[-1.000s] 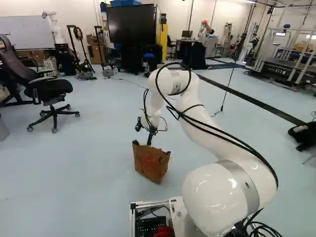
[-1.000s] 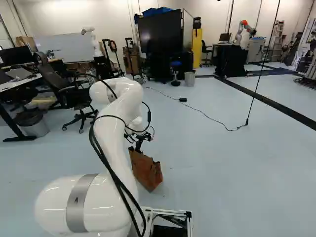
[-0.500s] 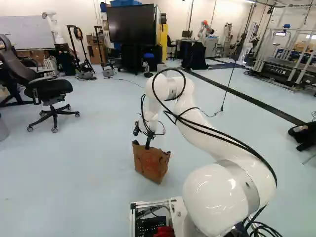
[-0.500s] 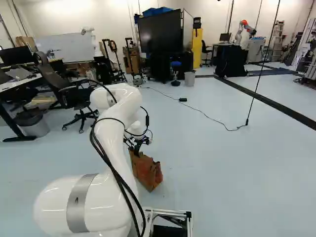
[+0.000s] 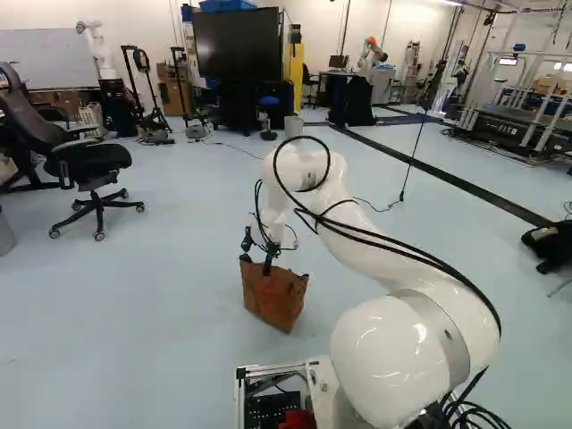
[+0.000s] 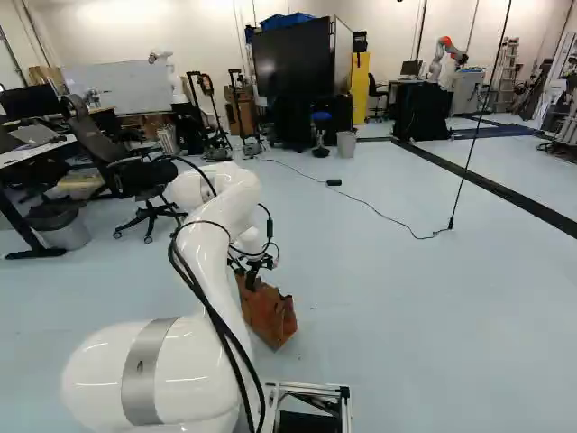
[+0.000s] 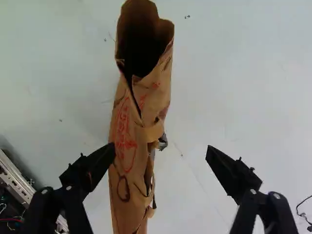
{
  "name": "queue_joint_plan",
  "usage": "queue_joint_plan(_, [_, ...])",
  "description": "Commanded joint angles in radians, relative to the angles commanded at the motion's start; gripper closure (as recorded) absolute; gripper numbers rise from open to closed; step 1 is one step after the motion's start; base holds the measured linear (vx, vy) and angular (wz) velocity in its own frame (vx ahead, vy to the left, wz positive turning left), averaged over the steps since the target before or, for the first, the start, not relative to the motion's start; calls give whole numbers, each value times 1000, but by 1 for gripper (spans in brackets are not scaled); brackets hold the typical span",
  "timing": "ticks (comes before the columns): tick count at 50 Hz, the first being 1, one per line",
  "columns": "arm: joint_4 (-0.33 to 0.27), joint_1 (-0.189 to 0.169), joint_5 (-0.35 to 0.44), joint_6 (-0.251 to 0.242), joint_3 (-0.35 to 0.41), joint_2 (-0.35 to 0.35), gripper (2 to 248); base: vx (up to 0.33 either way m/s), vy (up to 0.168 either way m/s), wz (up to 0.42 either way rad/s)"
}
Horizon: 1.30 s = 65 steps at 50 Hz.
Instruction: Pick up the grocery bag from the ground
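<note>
Pincer [image 5: 267, 270] spreading wide, I am reaching down to the brown paper bag [image 5: 275, 297], which is standing on the pale floor [image 5: 170, 277] ahead of my base. The bag is running between my fingers [image 7: 100, 163] in the wrist view, lying off-centre: one side edge is meeting the outline of the finger nearer the metal frame [image 7: 19, 180], while a strip of floor is separating it from the other finger. Its open mouth is gaping ahead of my fingertips. Floor is showing along both sides of the bag, the office chair [image 5: 89, 168] is standing well apart at the left of the left base view, and a dark cord [image 6: 383, 215] is trailing across the floor beyond the bag in the right base view. Shadow is hiding the bag's inside, and its lower part is running out of the wrist view. Something small and dark is poking out by its creased side, too unclear to name. I cannot tell whether the nearer finger is touching the paper.
</note>
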Motion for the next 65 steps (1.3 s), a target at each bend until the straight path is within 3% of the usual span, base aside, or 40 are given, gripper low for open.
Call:
queue_joint_plan(37, [0,0,0,0,-127,-138,3,0,0,0])
queue_joint_plan(51, [0,0,0,0,-137,-149,4,0,0,0])
queue_joint_plan(52, [0,0,0,0,-138,-149,38,0,0,0])
queue_joint_plan(56, [0,0,0,0,-138,-149,38,0,0,0])
queue_joint_plan(57, [0,0,0,0,-138,-149,77,0,0,0])
queue_joint_plan(62, [0,0,0,0,-138,-149,77,0,0,0])
queue_joint_plan(63, [0,0,0,0,-138,-149,115,0,0,0])
queue_joint_plan(65, [0,0,0,0,-138,-149,115,0,0,0])
